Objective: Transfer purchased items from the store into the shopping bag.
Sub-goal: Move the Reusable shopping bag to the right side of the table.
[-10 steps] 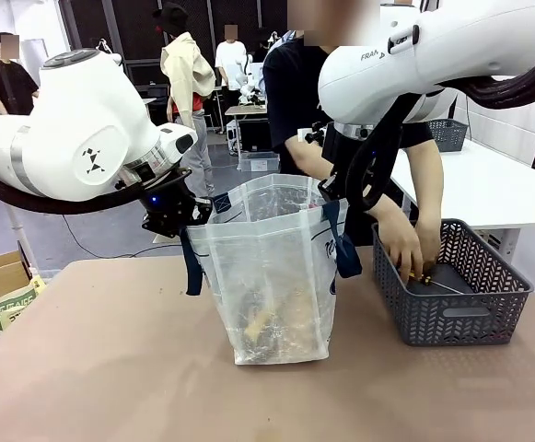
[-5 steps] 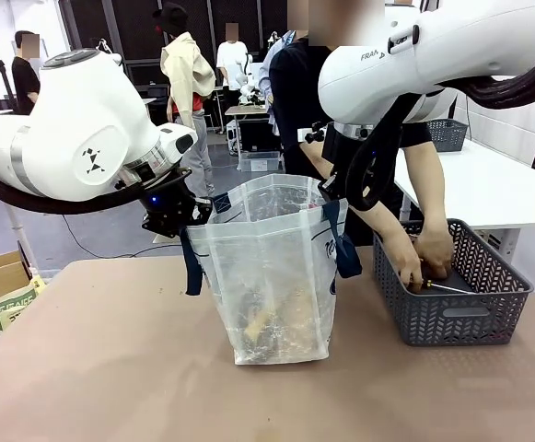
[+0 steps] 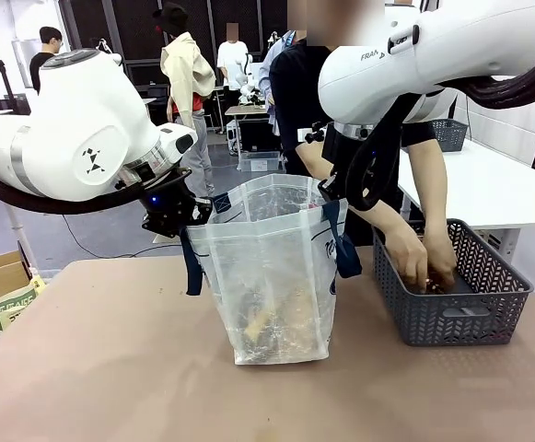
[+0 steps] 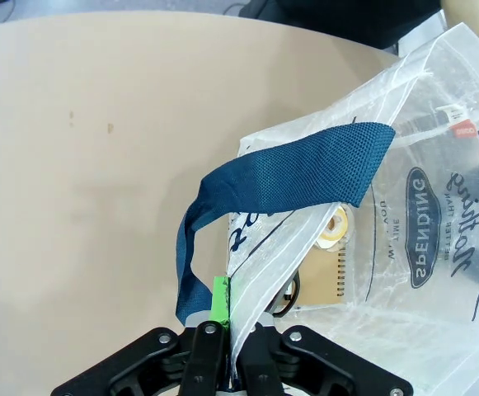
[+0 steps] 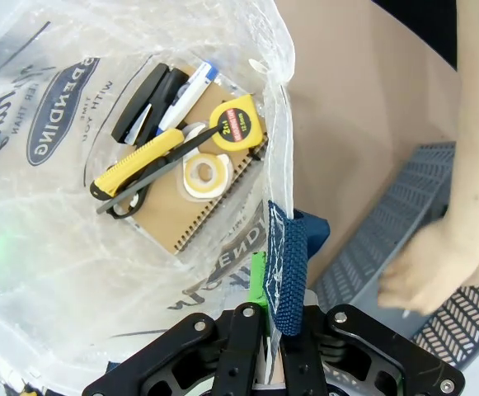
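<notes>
Shopping bag (image 3: 272,276) is standing upright near the middle of the desk (image 3: 101,368), with its mouth facing up. At its left rim, the jaws of the left arm (image 3: 74,138) are pinching the translucent film just beside a navy strap handle (image 4: 305,169), which is looping outward. At the opposite rim, the jaws of the right arm (image 3: 433,55) are pinching film and the second navy strap (image 5: 287,272) together. Between the two grips the mouth is being held spread.

Inside, on the bottom, a tan spiral notebook (image 5: 198,206) is lying flat, carrying a tape roll (image 5: 199,175), a yellow tape measure (image 5: 232,124) and a yellow-handled knife (image 5: 136,161). The whitish film is showing a navy oval print.

To the right of the bag, close beside it but apart, the dark grey mesh store (image 3: 460,322) is sitting on the desk. Both of the person's hands (image 3: 424,262) are reaching down inside it; what they are gripping cannot be told.

Judgement: any remaining item is lying to the right of the open mouth, so the coming move is running leftward and up over the right rim. With both jaws occupied, the person's hands are the nearer and free ones.
</notes>
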You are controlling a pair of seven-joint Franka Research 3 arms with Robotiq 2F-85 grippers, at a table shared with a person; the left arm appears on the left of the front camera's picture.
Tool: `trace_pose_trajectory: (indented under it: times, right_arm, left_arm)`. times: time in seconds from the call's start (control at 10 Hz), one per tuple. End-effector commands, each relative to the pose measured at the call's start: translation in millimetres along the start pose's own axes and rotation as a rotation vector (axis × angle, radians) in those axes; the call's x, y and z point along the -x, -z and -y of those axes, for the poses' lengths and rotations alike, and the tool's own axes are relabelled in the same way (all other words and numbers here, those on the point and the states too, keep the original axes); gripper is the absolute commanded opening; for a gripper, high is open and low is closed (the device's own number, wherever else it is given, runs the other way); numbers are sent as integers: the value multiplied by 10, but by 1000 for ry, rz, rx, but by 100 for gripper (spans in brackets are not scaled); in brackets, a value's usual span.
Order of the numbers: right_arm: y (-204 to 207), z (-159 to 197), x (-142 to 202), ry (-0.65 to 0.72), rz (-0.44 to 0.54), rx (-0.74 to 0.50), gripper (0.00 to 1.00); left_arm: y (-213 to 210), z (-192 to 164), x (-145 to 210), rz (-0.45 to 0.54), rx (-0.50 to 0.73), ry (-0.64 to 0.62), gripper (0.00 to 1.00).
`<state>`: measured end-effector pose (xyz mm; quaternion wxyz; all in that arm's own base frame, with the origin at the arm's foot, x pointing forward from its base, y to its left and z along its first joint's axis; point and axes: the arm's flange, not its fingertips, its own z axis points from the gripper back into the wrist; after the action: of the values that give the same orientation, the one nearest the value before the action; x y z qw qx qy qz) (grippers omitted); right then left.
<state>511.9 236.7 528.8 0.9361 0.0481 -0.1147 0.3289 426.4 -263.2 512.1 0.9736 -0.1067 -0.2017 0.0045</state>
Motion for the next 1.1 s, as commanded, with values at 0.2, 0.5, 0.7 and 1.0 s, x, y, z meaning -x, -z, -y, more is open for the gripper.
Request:
trace_pose_trajectory:
  times: [0.2, 0.5, 0.7, 1.0]
  right_arm:
    - [-8, 5, 1, 5, -4, 0, 0]
    - [-8, 5, 1, 5, -4, 0, 0]
    - [-8, 5, 1, 5, -4, 0, 0]
    - [-8, 5, 1, 5, -4, 0, 0]
  left_arm:
    - [-9, -12, -1, 5, -8, 4, 0]
    - [-9, -12, -1, 5, -8, 4, 0]
    - [-9, -12, -1, 5, -8, 4, 0]
    - [-9, -12, -1, 5, -8, 4, 0]
